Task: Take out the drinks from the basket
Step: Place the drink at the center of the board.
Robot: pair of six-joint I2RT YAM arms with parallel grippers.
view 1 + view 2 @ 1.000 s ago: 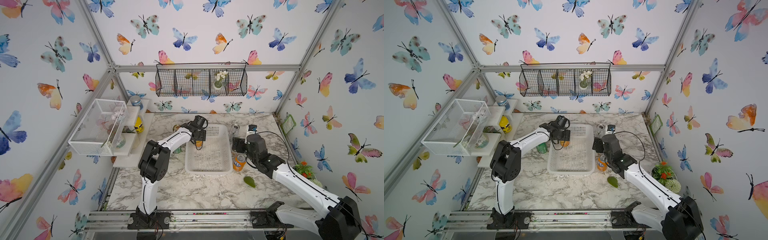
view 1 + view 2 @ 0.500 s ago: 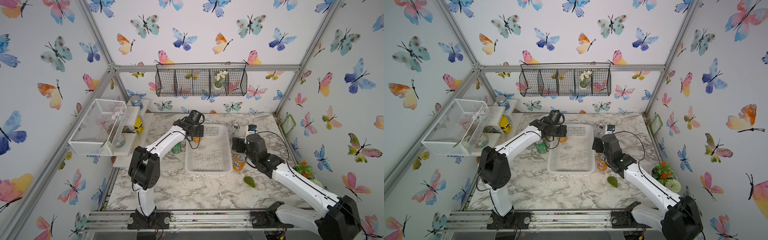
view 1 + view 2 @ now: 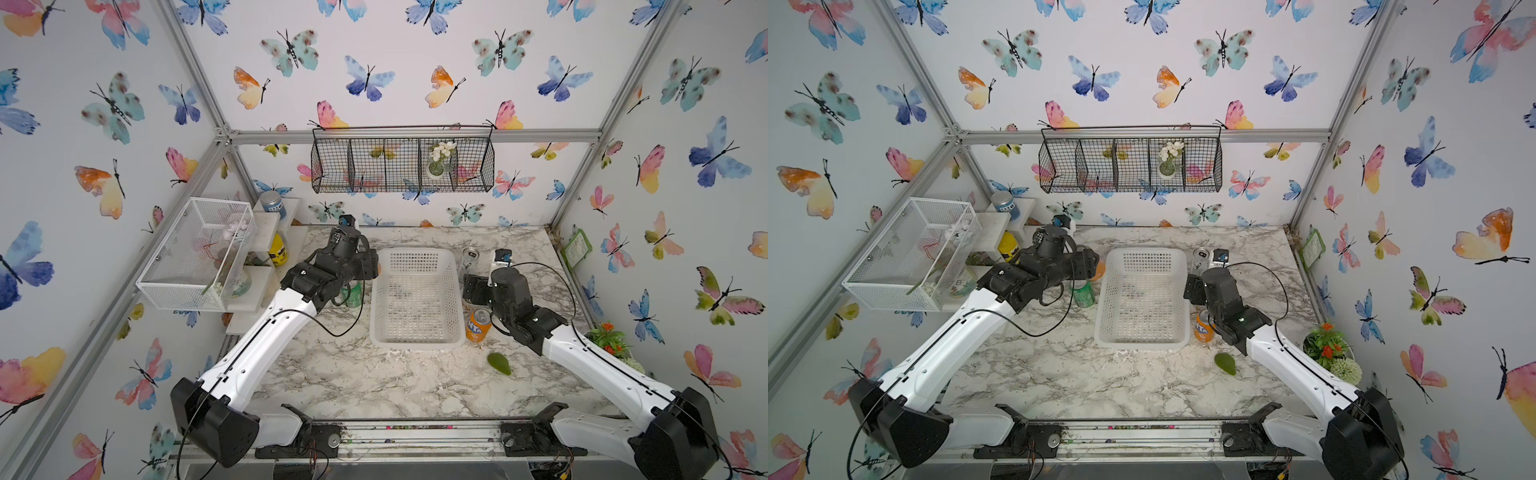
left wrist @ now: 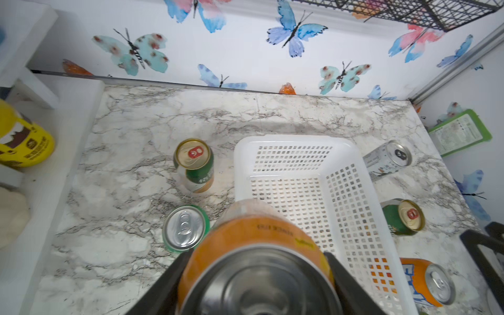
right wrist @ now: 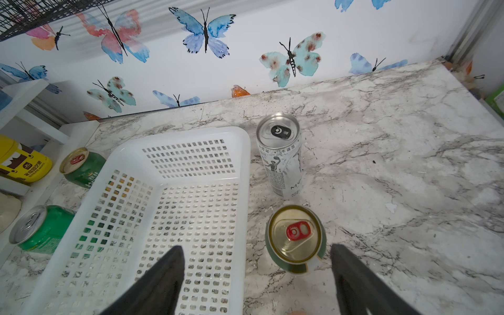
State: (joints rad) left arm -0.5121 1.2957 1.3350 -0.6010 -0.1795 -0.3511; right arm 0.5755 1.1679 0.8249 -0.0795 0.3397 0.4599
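Snugly within left gripper (image 4: 255,272): orange can (image 4: 253,234)

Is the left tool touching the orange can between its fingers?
Touching. In the left wrist view, both fingers of the left tool press against the orange can.

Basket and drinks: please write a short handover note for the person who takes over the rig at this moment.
Left gripper: shut on an orange can, held up by the basket rim on its own side.
Right gripper: open, empty, hovering over a dark green can.
The basket holds no cans.
On the table, left arm's side: gold-top can, bright green can. Right arm's side: slim silver can, that dark green can, second orange can. All upright.
Done: five drinks stand outside.
Left: set the held orange can on the table and release it.
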